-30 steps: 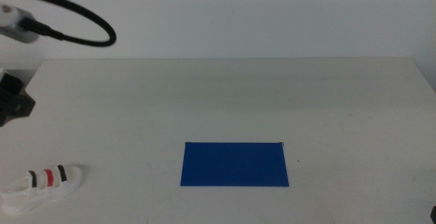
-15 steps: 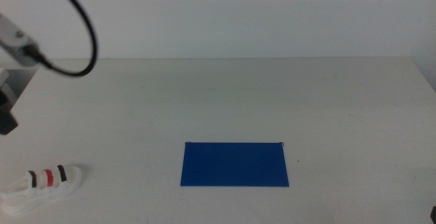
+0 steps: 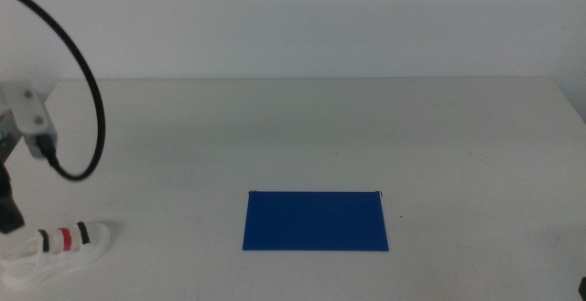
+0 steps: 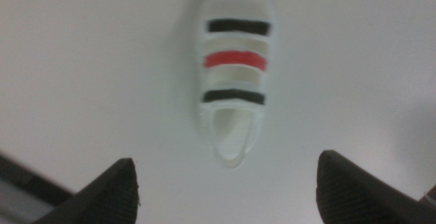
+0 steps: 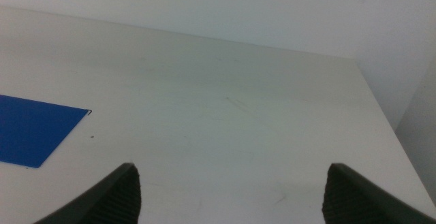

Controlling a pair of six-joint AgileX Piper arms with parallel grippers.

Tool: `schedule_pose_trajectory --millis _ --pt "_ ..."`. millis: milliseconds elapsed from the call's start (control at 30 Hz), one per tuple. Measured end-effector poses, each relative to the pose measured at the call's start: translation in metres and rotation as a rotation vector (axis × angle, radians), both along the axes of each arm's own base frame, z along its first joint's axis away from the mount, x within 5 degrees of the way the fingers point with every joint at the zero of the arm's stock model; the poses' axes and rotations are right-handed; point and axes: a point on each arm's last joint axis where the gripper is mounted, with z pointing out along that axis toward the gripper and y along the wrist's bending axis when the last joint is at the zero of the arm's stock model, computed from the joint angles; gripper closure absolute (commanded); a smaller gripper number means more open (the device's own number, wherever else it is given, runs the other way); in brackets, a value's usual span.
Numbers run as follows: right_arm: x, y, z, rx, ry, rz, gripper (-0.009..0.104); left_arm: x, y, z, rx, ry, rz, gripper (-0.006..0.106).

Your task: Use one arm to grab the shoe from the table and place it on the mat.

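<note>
Shoe lying flat on the worktop at about 8 o'clock in the middle view, hard against the picture's left edge, toe end toward 3 o'clock, straps up. Well apart from the mat, sitting near 6 o'clock, with bare worktop between. Not yet gripped, not yet lifted; mat carrying nothing.

Left arm reaching in from 9 o'clock, cable looping above, white block just above the shoe. Left claw spread wide and holding nothing, jaws astride the heel end, with the shoe lying lengthwise between them toward 12 o'clock in the wrist view. Probably lined up this way so as to close across the narrow width, a wide opening giving clearance on both sides during descent. Apparently hanging clear above, no contact visible.

Right claw waiting off at the 3 o'clock side, likewise wide open and empty, looking over bare worktop with a corner of the mat in sight; kept back, presumably, so as to leave the path to the mat free.

Next call: straight descent, jaws kept centred over the strapped middle. Risk: a light, smooth shoe skidding or twisting under an off-centre pinch.
</note>
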Motion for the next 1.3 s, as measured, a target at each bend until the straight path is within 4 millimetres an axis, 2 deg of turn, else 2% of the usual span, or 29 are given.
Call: schedule_pose_trajectory --millis 333,733,867,1133,1300 --pt "0.000 0.000 0.000 0.000 0.000 0.000 0.017 0.005 0.000 -0.054 -0.057 0.171 -0.037 0.013" --pt "0.000 0.000 0.000 0.000 0.000 0.000 0.017 0.015 0.003 -0.088 -0.077 0.251 -0.033 0.013" --pt "0.000 0.000 0.000 0.000 0.000 0.000 0.017 0.017 0.003 -0.094 -0.080 0.259 -0.032 0.013" --pt "0.000 0.000 0.000 0.000 0.000 0.000 0.017 0.020 0.003 -0.093 -0.072 0.215 -0.025 0.014" --pt "0.000 0.000 0.000 0.000 0.000 0.000 0.017 0.023 0.004 -0.093 -0.065 0.181 -0.004 0.020"
